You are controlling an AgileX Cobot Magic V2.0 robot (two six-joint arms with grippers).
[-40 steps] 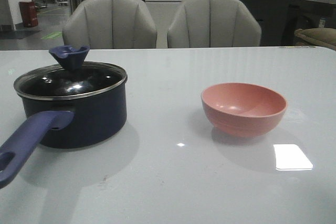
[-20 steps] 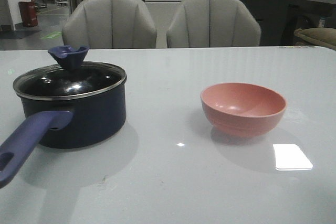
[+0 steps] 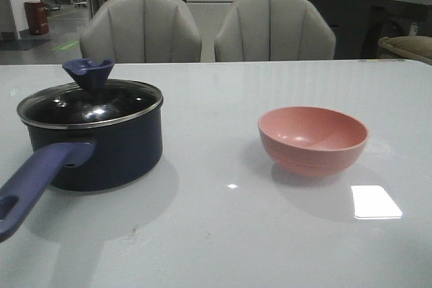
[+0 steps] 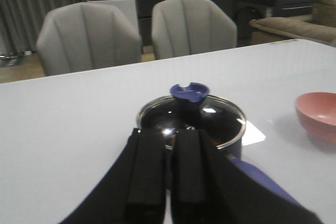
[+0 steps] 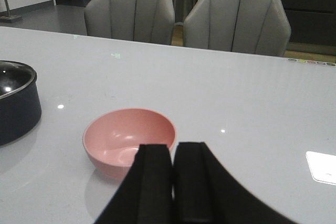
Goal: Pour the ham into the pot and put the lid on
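Table (image 3: 223,234): pale, glossy, bears 2 vessels well apart; 2 chairs (image 3: 142,28) stand behind it.

Pot (image 3: 101,150): dark navy, on the robot's left side of the table. Handle (image 3: 37,177) long, its axis running from the pot toward the robot and leftward.

Lid (image 3: 91,102): glass with metal rim, seated on the pot, knob (image 3: 88,71) upright at centre. Appears already in place.

Bowl (image 3: 313,138): pink, on the right side. No ham is visible in it from any view; the ham is probably under the lid, though the dark glass hides the contents.

Left gripper (image 4: 165,177): fingers pressed together, holding nothing. The knob lies straight ahead of and beyond the fingertips; this arm is the nearer to the lid.

Right gripper (image 5: 173,182): fingers together, empty. The bowl lies just ahead, slightly to one side.

Judgement: task looks complete or nearly so.
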